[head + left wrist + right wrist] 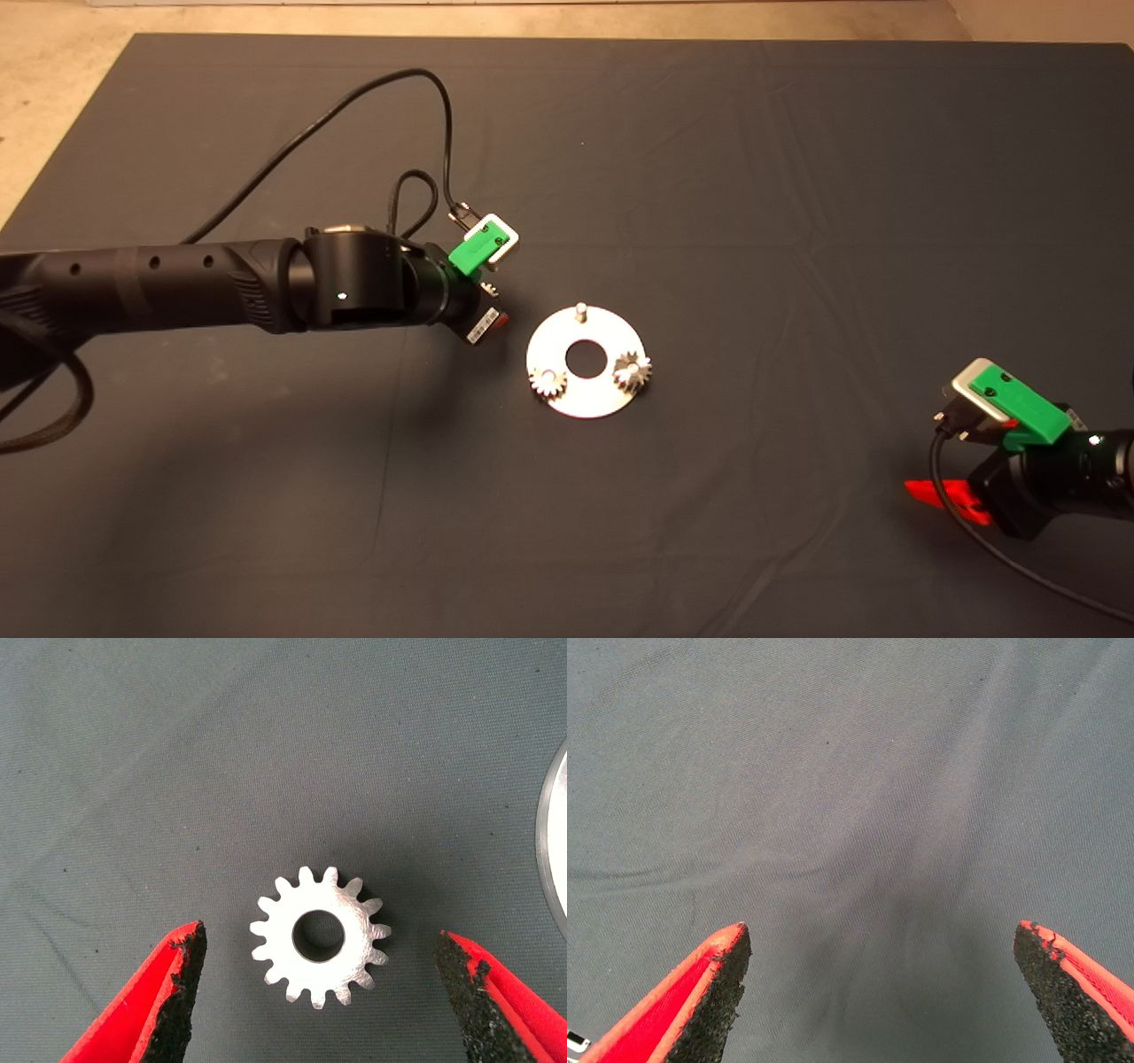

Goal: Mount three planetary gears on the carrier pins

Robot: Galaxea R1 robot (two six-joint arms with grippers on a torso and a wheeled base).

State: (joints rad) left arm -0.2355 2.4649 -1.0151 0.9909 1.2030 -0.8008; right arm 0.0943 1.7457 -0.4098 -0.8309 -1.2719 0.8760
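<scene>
A loose planetary gear lies flat on the mat, teeth all round and its dark centre hole facing up. My left gripper hovers over it, open, one finger on each side and neither touching it. In the head view that gripper sits just left of the round silver plate and hides this gear. Two gears sit on carrier pins on the plate. The far pin stands bare. The plate's rim shows in the left wrist view, beside the loose gear.
My right gripper waits open at the mat's lower right, with only bare mat beneath it. A black cable loops above the left arm. Pale floor borders the mat at the far and left edges.
</scene>
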